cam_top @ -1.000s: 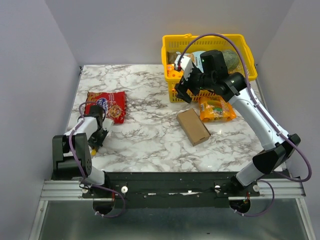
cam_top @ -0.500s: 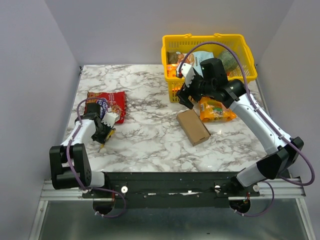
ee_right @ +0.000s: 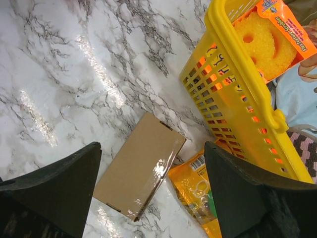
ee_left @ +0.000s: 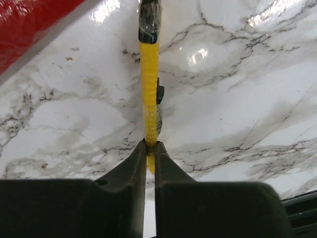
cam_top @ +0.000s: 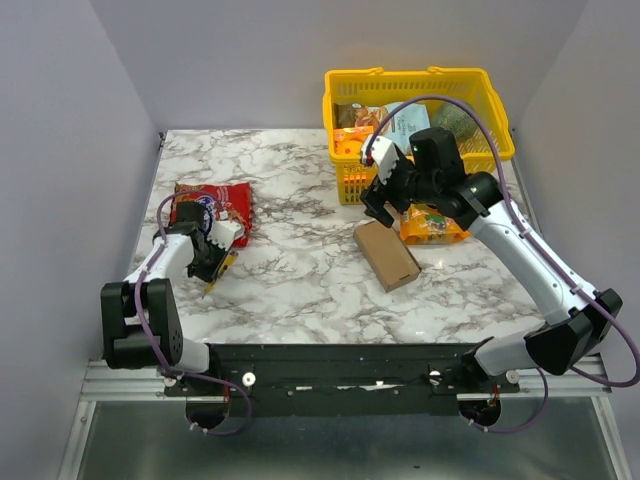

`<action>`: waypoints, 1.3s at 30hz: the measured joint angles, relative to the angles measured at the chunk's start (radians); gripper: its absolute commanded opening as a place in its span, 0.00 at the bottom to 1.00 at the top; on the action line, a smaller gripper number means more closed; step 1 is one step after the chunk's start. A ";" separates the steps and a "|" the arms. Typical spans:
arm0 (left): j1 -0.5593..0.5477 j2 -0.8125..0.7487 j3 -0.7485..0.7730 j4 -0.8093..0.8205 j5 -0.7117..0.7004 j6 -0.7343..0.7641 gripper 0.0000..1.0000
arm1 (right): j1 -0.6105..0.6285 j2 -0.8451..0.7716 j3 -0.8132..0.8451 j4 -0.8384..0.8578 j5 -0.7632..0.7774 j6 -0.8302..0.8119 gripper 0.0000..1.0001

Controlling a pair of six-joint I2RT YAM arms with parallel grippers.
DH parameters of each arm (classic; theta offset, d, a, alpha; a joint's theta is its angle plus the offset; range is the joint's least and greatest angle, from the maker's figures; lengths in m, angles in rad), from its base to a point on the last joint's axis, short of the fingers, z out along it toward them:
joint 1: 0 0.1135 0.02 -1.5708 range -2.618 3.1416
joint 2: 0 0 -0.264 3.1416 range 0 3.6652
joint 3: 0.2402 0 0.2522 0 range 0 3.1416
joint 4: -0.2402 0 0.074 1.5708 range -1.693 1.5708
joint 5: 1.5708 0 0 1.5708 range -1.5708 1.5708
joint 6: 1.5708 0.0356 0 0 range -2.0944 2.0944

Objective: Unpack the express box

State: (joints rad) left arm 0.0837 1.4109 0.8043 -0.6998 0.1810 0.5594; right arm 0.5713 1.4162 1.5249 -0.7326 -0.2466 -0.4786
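Top external view: the express box lies flat on the marble table, right of centre, just in front of the yellow basket and beside an orange snack bag; the right gripper hangs over its far end, while the left gripper sits low beside a red snack bag. Left wrist view: the fingers are pressed together, pinching the end of a yellow utility knife that points out over the marble. Right wrist view: the fingers stand spread wide apart, with the closed, taped box framed between them on the table below.
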 measured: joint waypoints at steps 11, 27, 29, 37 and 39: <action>-0.016 0.085 0.005 0.048 0.008 -0.002 0.01 | 0.000 -0.001 -0.014 0.006 -0.002 0.000 0.91; -0.261 -0.110 0.322 -0.108 0.414 0.032 0.00 | 0.000 0.026 -0.029 0.086 -0.188 -0.053 0.92; -0.343 -0.095 0.401 -0.093 0.452 0.016 0.00 | 0.000 0.072 0.037 0.091 -0.228 -0.050 0.87; -0.460 0.003 0.576 -0.016 0.543 -0.089 0.00 | 0.000 0.148 0.166 0.094 -0.411 -0.047 0.80; -0.471 0.011 0.579 0.001 0.551 -0.112 0.00 | 0.000 0.150 0.168 0.094 -0.435 -0.051 0.79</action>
State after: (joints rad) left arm -0.3874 1.4220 1.3838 -0.6987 0.7319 0.4477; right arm 0.5713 1.5658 1.6932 -0.6384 -0.6819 -0.5297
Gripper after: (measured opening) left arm 0.041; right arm 0.803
